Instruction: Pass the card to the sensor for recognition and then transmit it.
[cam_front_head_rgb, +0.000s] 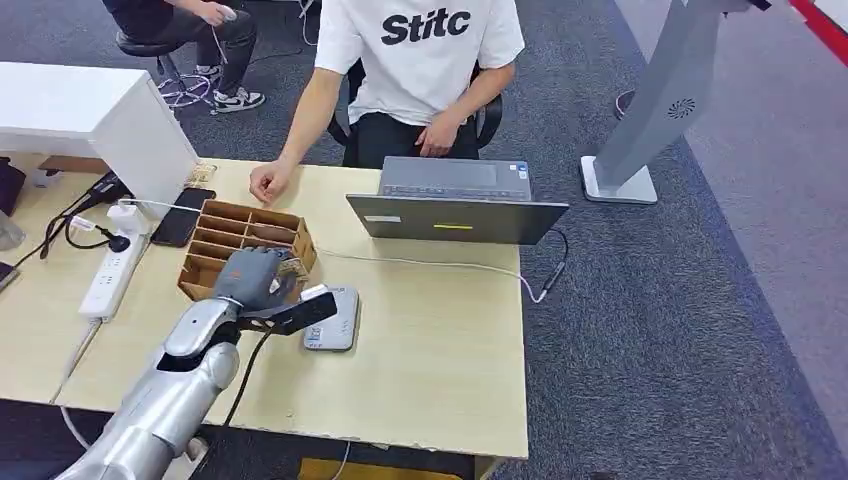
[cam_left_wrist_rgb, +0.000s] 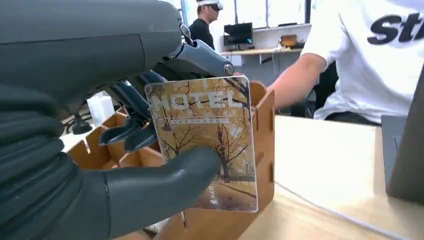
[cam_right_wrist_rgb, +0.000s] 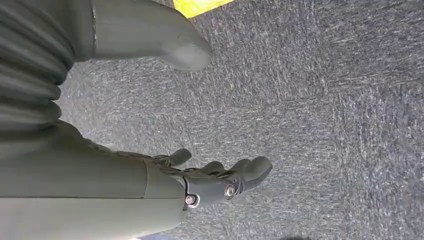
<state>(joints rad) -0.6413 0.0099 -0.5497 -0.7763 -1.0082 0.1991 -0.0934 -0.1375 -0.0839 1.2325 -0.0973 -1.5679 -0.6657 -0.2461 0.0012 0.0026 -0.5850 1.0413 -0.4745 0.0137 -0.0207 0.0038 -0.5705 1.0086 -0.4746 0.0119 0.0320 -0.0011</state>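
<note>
My left hand (cam_front_head_rgb: 252, 278) holds a hotel key card (cam_left_wrist_rgb: 207, 140), printed with autumn trees and the word HOTEL, between thumb (cam_left_wrist_rgb: 165, 187) and fingers (cam_left_wrist_rgb: 132, 112). The card (cam_front_head_rgb: 291, 266) stands upright at the near right corner of the brown cardboard divider box (cam_front_head_rgb: 250, 235). Just to the right of the hand, a grey flat card sensor (cam_front_head_rgb: 337, 318) lies on the table (cam_front_head_rgb: 430, 340). My right hand (cam_right_wrist_rgb: 210, 182) hangs over the grey carpet, holding nothing, with its fingers slightly curled and apart.
A person in a white T-shirt (cam_front_head_rgb: 420, 50) sits across the table, one hand (cam_front_head_rgb: 268, 182) resting beside the box. An open laptop (cam_front_head_rgb: 455, 205) stands at the back, its cable (cam_front_head_rgb: 440, 266) crossing the table. A power strip (cam_front_head_rgb: 112, 272) and phone (cam_front_head_rgb: 182, 215) lie left.
</note>
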